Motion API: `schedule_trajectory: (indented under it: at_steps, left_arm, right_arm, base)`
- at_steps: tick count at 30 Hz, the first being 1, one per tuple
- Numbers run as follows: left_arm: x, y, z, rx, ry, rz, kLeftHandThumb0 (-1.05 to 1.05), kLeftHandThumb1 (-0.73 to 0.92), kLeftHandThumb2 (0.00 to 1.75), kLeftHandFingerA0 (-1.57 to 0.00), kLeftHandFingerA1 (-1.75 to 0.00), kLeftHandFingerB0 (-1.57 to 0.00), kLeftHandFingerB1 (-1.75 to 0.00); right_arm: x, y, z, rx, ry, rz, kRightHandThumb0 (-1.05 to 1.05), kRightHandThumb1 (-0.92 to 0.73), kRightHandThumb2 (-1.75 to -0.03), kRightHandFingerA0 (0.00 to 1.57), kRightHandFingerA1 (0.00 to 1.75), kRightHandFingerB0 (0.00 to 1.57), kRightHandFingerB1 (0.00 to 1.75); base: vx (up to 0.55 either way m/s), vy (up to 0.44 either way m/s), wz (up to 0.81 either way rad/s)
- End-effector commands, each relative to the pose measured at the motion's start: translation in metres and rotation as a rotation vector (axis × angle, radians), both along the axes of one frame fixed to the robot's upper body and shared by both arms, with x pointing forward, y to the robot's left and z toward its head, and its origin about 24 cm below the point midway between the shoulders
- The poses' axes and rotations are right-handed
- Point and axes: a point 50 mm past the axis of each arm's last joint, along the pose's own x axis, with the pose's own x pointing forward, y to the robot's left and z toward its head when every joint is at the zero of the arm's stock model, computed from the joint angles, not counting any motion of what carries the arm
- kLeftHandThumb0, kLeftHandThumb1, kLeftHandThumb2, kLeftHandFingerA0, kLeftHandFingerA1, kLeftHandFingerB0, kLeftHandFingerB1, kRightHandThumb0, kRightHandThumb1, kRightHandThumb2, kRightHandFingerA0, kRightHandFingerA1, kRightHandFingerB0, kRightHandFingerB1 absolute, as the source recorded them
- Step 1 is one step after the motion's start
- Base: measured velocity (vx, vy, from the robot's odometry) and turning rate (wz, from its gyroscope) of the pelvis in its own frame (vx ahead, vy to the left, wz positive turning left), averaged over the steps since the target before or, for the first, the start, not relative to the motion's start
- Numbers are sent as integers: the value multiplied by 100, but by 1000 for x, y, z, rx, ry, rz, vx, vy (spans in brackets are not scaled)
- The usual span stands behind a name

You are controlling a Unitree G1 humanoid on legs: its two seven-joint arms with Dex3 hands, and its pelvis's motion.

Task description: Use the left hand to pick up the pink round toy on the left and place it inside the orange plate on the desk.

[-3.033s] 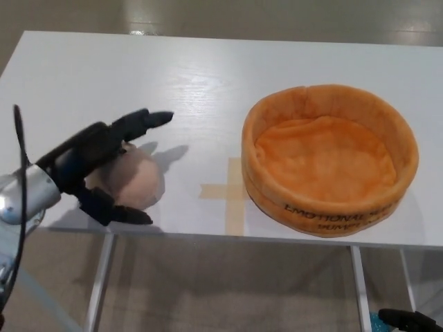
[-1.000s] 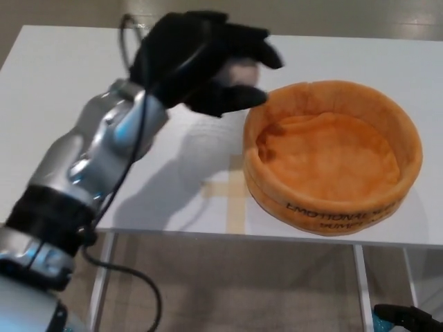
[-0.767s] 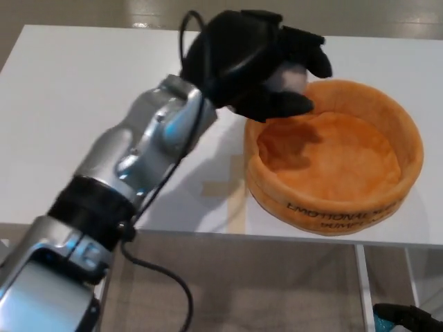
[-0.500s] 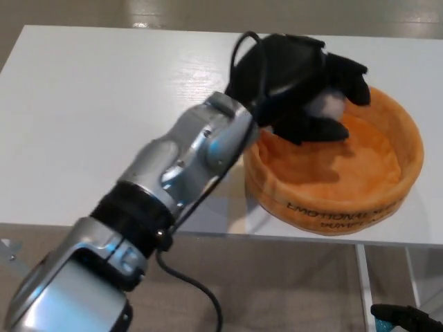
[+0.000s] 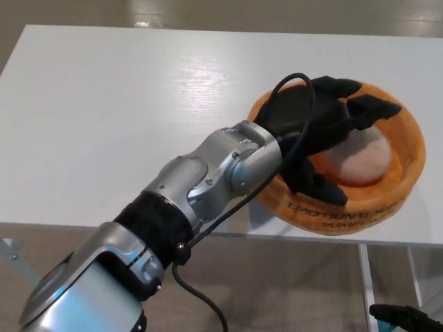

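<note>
One left hand (image 5: 320,135) — fingers spread around pink toy (image 5: 358,158) inside orange plate (image 5: 408,155).

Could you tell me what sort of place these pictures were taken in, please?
Probably an indoor lab or test room: a plain white desk on metal legs stands on a pale shiny floor, and tape on the desk suggests a staged trial with the orange plate and pink round toy.

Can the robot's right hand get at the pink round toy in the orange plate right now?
Probably not easily: the left hand is spread over the pink round toy inside the soft orange plate, and the right hand is off the front of the desk.
</note>
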Motion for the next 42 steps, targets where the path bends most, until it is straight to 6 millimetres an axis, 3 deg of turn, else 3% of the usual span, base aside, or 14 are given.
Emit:
schedule_trajectory:
  at_steps: [1,6,12,13,18,19,20,24,26,27,35,37,38,42]
  left_arm:
    - [1,-3,19,75,33,-20,-86,47,91,0,0,0,-10]
    - [-3,9,59,10,-8,-60,-95,51,66,0,0,0,-21]
    - [-16,25,91,-92,-91,-105,-79,41,88,0,-3,0,-16]
    - [-22,32,100,-135,-104,-124,-97,52,64,0,-15,0,-25]
    - [-48,55,122,-214,-133,-164,-91,48,65,0,-10,-3,-26]
    - [-57,65,124,-247,-146,-179,-83,47,58,-4,-24,-9,-28]
    - [-73,80,126,-281,-165,-199,-83,40,73,-8,-15,-9,-32]
    - [-91,100,121,-307,-165,-214,-67,40,78,-4,-25,-11,-37]
    - [-96,105,117,-313,-155,-217,-71,45,56,-7,-26,-18,-29]
    - [-98,111,112,-313,-140,-210,-32,13,78,-4,-51,0,-45]
    - [-112,139,78,-334,-18,-160,-31,13,78,-4,-52,0,-46]
    - [-115,148,68,-359,25,-138,-30,13,77,-4,-52,0,-46]
    - [-119,157,58,-400,91,-124,-56,35,69,-5,-28,-13,-36]
    - [-127,174,36,-483,214,-116,-53,35,53,-2,-29,-19,-29]
  right_arm:
    - [-3,3,-3,6,8,8,-17,-29,-83,49,88,68,72]
    - [-5,3,-4,10,11,-2,-16,-28,-83,52,92,69,73]
    - [-5,2,-3,0,15,3,-12,-24,-92,58,81,65,78]
    - [-5,2,-3,-1,14,4,-13,-31,-82,54,93,70,73]
    - [-6,1,-4,-7,22,5,-13,-32,-81,56,98,69,72]
    - [-7,1,-4,-2,22,4,-11,-26,-92,57,80,64,77]
    - [-9,0,-5,2,25,0,-11,-26,-92,55,78,64,77]
    - [-13,-1,-7,-8,45,-1,-11,-27,-91,55,77,65,78]
    - [-14,-2,-8,-9,46,-6,-11,-33,-79,55,87,70,73]
    - [-15,-1,-8,-6,47,-11,-8,-33,-79,56,87,70,73]
    - [-27,-3,-14,-2,82,-10,-10,-28,-91,52,76,62,76]
    - [-29,-4,-15,-3,84,-11,-10,-35,-77,54,88,67,71]
    - [-30,-5,-15,-6,86,-14,-10,-34,-79,55,90,69,73]
    - [-33,-9,-15,-14,93,-12,-10,-27,-92,53,77,64,77]
  base:
    - [0,0,0]
    - [0,0,0]
    - [0,0,0]
    - [0,0,0]
    - [0,0,0]
    - [0,0,0]
    - [0,0,0]
    - [0,0,0]
    - [0,0,0]
    - [0,0,0]
    - [0,0,0]
    - [0,0,0]
    - [0,0,0]
    - [0,0,0]
